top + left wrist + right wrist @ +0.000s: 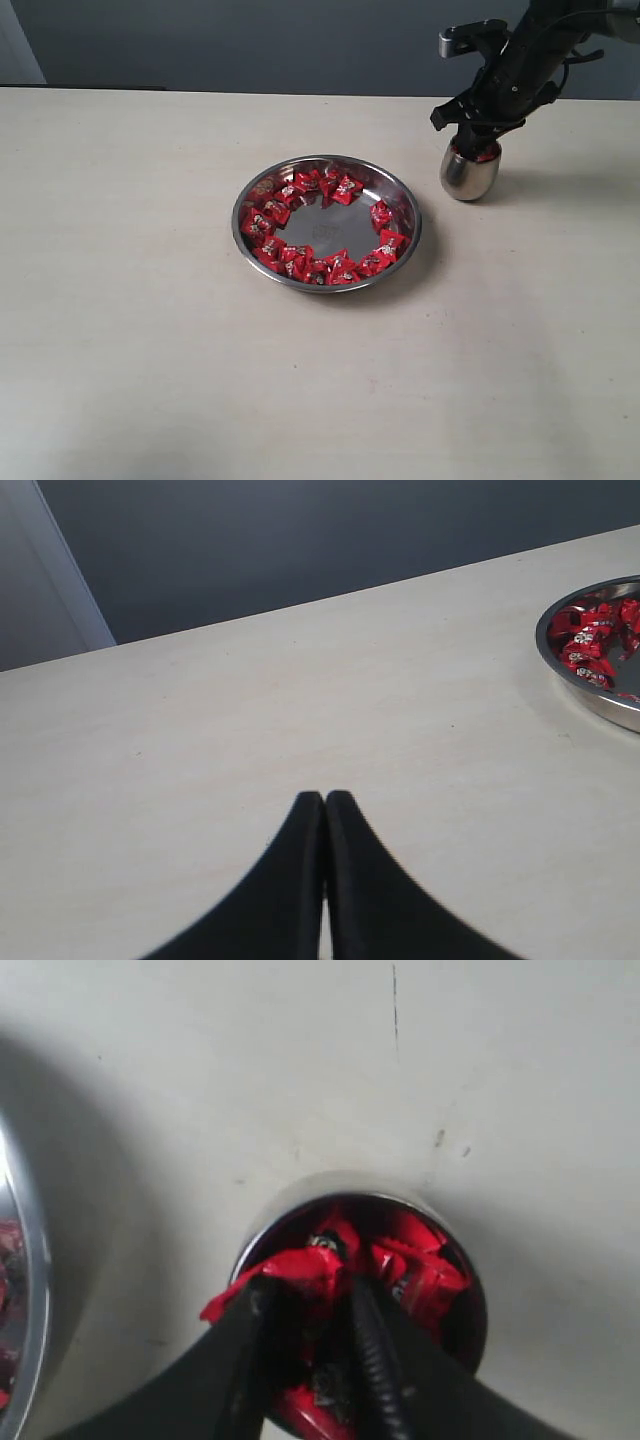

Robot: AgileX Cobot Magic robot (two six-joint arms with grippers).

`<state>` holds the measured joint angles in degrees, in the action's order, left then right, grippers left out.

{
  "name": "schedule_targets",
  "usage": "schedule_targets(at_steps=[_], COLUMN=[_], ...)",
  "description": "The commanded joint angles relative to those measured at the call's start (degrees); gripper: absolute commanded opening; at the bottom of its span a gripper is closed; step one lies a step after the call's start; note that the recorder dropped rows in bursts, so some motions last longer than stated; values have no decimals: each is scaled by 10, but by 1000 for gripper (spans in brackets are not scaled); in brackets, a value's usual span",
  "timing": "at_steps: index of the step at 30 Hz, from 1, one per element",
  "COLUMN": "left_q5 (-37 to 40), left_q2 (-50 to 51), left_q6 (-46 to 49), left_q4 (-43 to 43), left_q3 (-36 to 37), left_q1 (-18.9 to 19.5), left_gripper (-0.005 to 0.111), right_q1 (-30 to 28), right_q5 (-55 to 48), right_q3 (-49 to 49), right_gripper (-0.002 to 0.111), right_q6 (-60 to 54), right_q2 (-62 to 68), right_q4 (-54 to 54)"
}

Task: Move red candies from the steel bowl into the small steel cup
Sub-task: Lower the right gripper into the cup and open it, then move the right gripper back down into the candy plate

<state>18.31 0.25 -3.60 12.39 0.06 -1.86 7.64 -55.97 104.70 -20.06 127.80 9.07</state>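
The steel bowl [240, 215] sits mid-table with many red candies [345, 188] ringed around its flat bottom. Right of it and farther back stands the small steel cup [470, 175], with red candies showing at its mouth. My right gripper [478, 140] hangs directly over the cup. In the right wrist view that gripper [312, 1285] is part open just above the cup's rim [330, 1182], and red candies [425, 1270] lie inside. My left gripper [325, 798] is shut and empty above bare table, well away from the bowl [560, 670].
The pale table [150, 330] stretches wide around the bowl, with a dark wall behind its far edge. The bowl's rim [35, 1260] lies close beside the cup in the right wrist view. The left arm is outside the exterior view.
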Motion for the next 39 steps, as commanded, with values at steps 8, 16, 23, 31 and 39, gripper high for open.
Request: schedule_targets(at_steps=[8, 16, 23, 31, 39], left_q5=[-4, -4, -4, -4, -4], left_q2=[-2, -2, -2, -2, -2], left_q6=[-3, -3, -3, -3, -3], left_q4=[1, 1, 1, 1, 1], left_q3=[-1, -1, -1, -1, -1], left_q1=[0, 0, 0, 0, 0], left_gripper=[0, 0, 0, 0, 0], right_q1=[-3, -3, -3, -3, -2], right_q5=[0, -6, -8, -5, -2], right_q3=[2, 2, 2, 2, 2], right_gripper=[27, 27, 27, 11, -1], right_q6=[-6, -6, -6, -6, -28], right_q2=[-23, -30, -35, -64, -68], right_q4=[-19, -19, -21, 12, 67])
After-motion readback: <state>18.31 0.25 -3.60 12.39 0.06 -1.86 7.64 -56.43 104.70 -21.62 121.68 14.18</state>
